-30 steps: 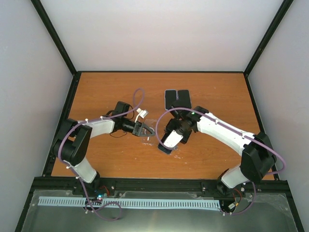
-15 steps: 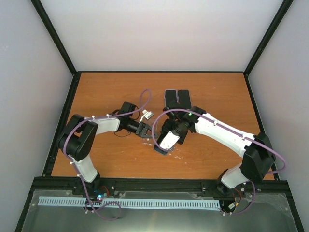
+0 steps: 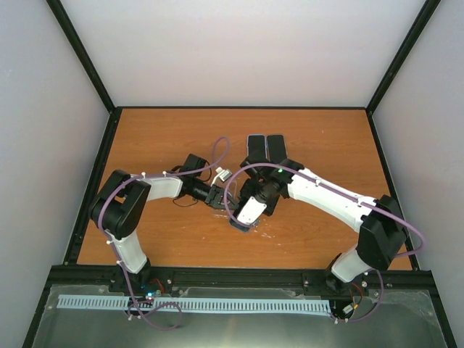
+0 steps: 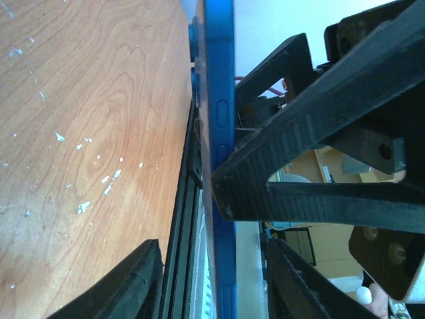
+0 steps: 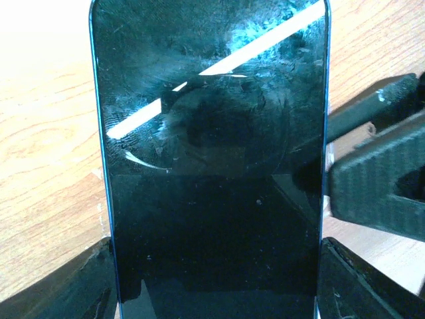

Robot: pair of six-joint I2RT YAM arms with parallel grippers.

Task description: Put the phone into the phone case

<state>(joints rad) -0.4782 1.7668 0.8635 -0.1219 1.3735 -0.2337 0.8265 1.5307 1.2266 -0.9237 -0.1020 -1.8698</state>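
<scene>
Checking in on the rig from my desk. Both arms meet around the middle of the table (image 3: 159,239). The right gripper (image 3: 244,217) has the phone (image 5: 212,166) clamped by its long sides, with a finger at each lower corner in the right wrist view and the dark, smudgy screen facing that camera. It's a blue-edged phone with a streak of light glare across the glass. From overhead it's mostly hidden under the gripper, so I can't tell whether its low end touches the wood.

The left gripper (image 3: 220,199) comes in from the left with its jaws apart around the phone. In the left wrist view I see the phone edge-on, side buttons and all. The finger (image 4: 299,133) pressed right against the phone is the right gripper's, and the left gripper's own two fingers sit on either side with a gap between each and the phone. So it's straddling the phone, not squeezing it. The left gripper also pokes into the right wrist view at the phone's right edge.

The phone case (image 3: 256,147) looks to be the one by the left gripper's fingers, near the middle of the table. It looks like a clear, see-through shell. The phone is near the case but not in it.

The wood by the left gripper has little white flecks (image 4: 83,206) on it. Purple cables (image 3: 217,148) loop off both arms.
</scene>
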